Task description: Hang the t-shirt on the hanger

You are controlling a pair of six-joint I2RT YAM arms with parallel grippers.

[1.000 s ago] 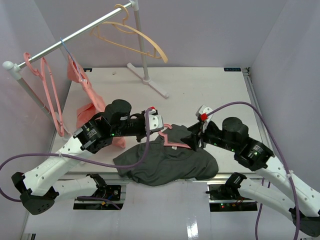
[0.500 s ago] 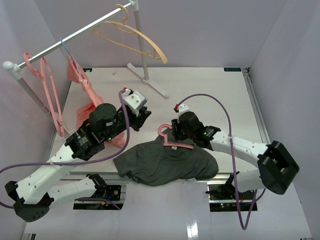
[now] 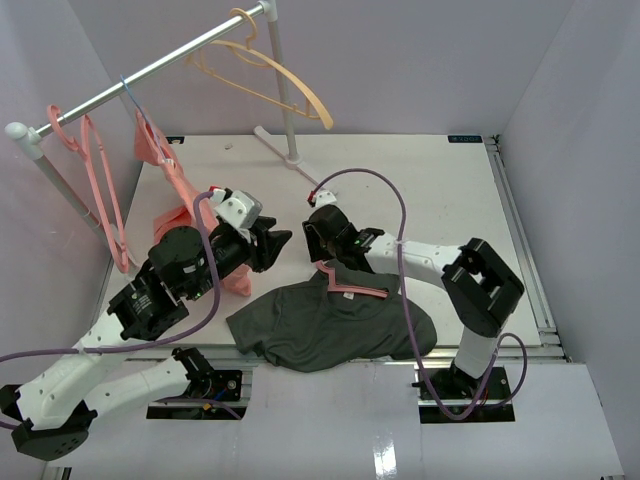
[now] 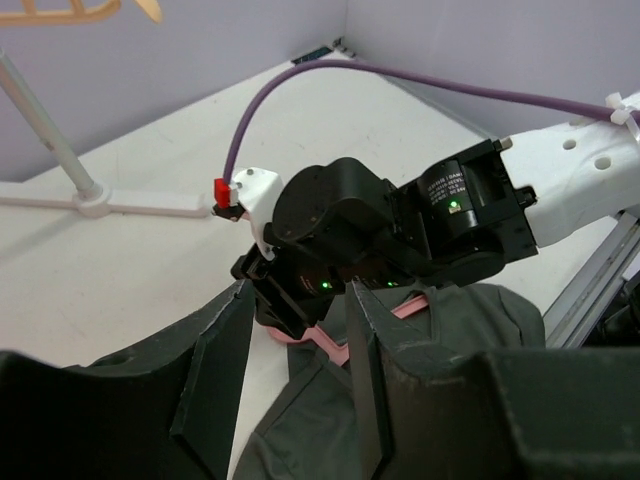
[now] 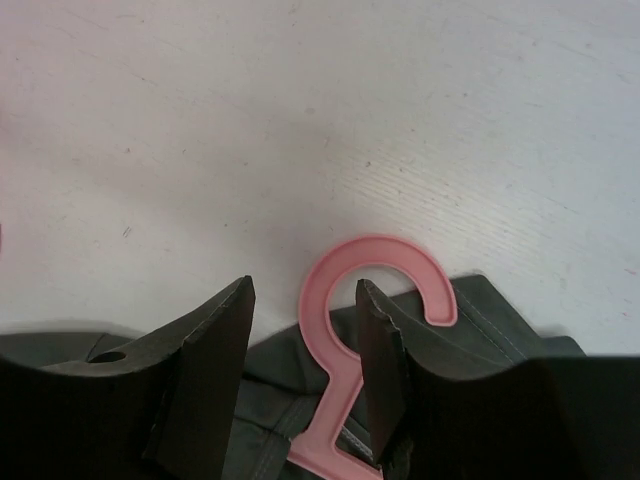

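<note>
Since the salmon-pink plastic hanger (image 5: pixel 335 400) is lying on the charcoal cloth t-shirt (image 3: pixel 330 325), I'm straddling its hook with right jaws apart; left jaws hovering apart, empty.

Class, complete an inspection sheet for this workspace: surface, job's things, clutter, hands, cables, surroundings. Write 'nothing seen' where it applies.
Surface: white table, lightly scuffed.
Job's things: dark t-shirt crumpled at the near edge; pink hanger lies at its collar, hook out on the table, body mostly hidden by cloth.
Clutter: salmon-pink garment at the table's left.
Hands: right hand open, fingers either side of the hanger's hook; left hand open, empty, facing it.
Cables: purple cable loops over each arm; the right one crosses the t-shirt's right edge.
Surroundings: clothes rack with pink hangers and a tan hanger; lilac walls.
</note>
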